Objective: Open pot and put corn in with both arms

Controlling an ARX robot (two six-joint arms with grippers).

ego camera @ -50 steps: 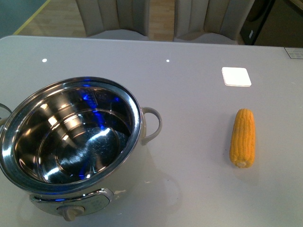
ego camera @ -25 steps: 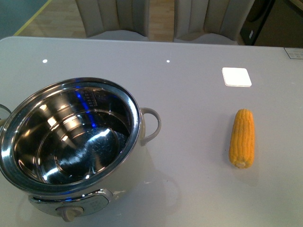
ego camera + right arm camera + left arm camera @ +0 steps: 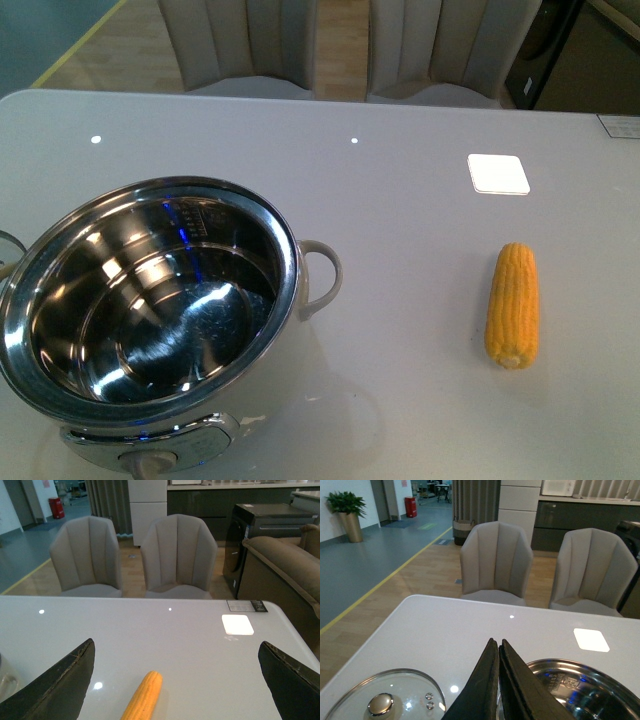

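Tabletop (image 3: pixel 420 230), pot (image 3: pixel 150 310) and corn (image 3: pixel 512 305) well apart

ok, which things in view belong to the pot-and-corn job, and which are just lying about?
Job: pot, open and empty; corn on the table; glass lid, already off; left gripper, shut; right gripper, open.
Background: two chairs; white square on the table; potted plant.

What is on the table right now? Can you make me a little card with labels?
pot: open, empty, shiny inside
lid: off, lying flat on the table beside the pot
corn: lying on the table, apart from the pot
left tool: shut, holding nothing
right tool: open wide, corn in front of it
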